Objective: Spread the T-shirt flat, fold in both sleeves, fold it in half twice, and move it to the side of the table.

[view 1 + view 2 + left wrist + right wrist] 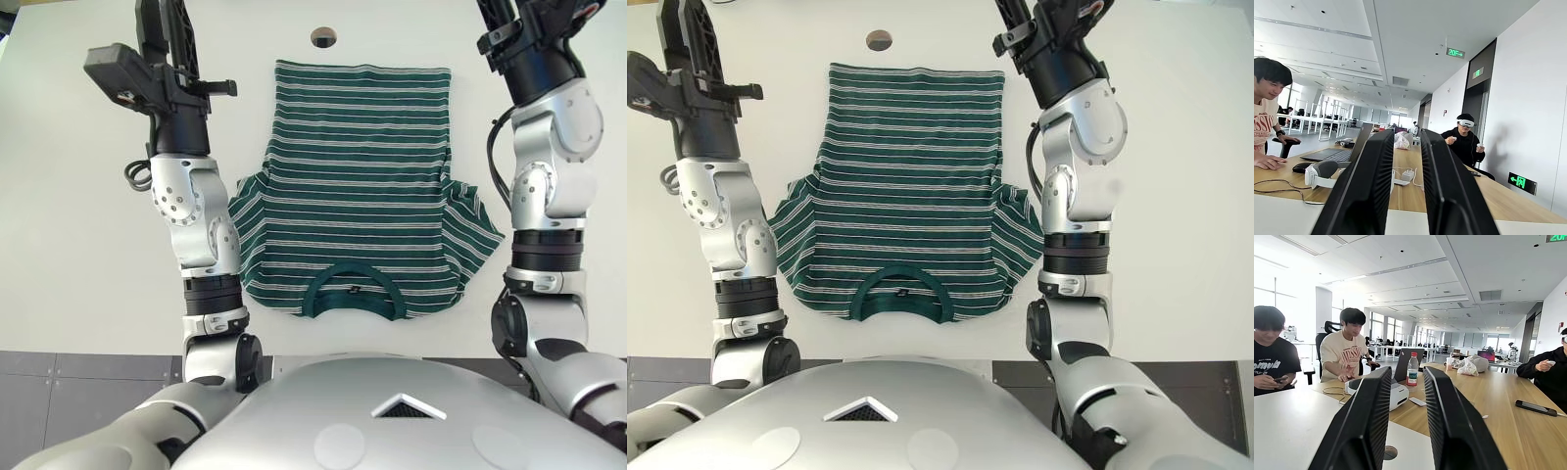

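Left pincer [1406,142] and right pincer [1407,374] parted in wrist views; T-shirt [358,186] spread on table [69,255] in eye views

A dark green knit-fabric T-shirt [358,186] with thin white horizontal stripes is laid out unfolded on the white table [78,255]. Its solid green ribbed collar [355,266] is turned toward the robot, and its straight hem [362,69] toward the far edge. The left sleeve [250,201] and the right sleeve [475,220] are spread outward, both slightly rumpled. The body is seen lying nearly flat.
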{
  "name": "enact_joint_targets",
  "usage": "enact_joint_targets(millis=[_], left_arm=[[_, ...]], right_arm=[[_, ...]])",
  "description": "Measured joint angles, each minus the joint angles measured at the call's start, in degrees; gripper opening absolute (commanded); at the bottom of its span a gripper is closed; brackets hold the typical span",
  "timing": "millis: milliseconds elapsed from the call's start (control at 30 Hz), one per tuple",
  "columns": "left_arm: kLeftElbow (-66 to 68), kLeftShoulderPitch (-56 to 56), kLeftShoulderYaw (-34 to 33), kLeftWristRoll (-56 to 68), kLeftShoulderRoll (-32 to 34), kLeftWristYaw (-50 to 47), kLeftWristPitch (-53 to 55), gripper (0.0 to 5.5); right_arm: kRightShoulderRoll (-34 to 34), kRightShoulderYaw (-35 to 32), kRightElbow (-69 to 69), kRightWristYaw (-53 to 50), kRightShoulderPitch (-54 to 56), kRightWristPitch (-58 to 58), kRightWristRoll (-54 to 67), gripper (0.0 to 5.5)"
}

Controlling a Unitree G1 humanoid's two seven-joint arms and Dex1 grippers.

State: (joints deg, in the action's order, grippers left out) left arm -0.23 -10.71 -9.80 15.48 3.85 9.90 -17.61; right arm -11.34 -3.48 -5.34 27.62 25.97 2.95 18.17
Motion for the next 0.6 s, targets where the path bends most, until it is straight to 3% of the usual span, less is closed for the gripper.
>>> enact_joint_targets(millis=[600], left_arm=[[-2.2, 1.0, 0.1, 3.2, -0.5, 0.6, 2.5, 0.98]], right_arm=[[0.0, 0.3, 0.3, 0.0, 0.0, 0.0, 0.0, 1.21]])
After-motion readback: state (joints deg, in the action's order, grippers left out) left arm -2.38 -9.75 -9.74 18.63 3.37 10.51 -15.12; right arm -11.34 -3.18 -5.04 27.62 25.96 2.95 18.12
